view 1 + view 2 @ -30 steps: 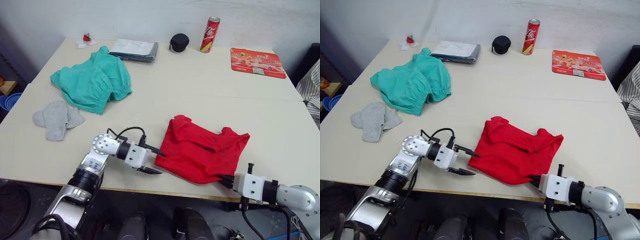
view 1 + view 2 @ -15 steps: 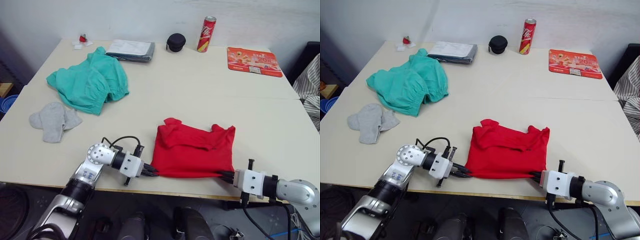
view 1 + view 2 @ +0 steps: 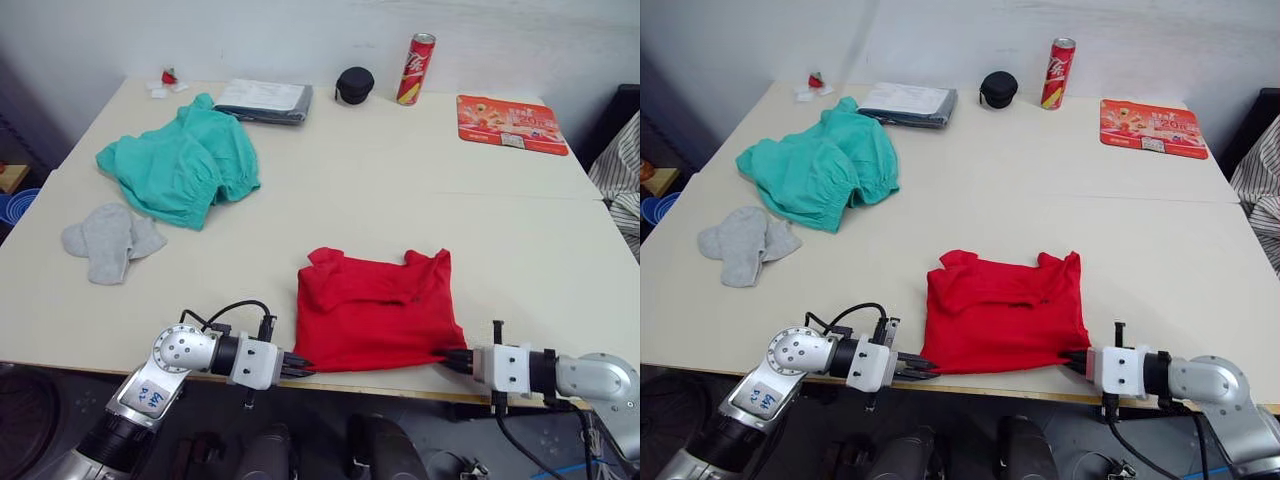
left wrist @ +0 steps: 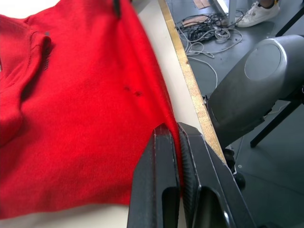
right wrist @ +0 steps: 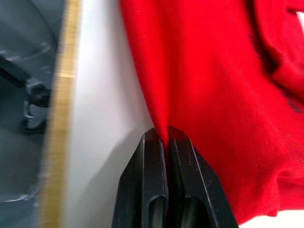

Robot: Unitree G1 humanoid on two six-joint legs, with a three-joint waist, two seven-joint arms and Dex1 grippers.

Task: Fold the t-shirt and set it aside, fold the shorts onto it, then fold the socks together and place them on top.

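Left wrist view, t-shirt [image 4: 80, 109] hem pinched

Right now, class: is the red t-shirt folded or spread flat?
Partly folded. The t-shirt is a compact rectangle with sleeves tucked in, both near corners pinched by the left gripper and right gripper, jaws shut.

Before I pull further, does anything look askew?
Nothing is spilled or damaged. The t-shirt lies bunched at its collar end, its near edge at the table edge, clamped by left pincer and right pincer.
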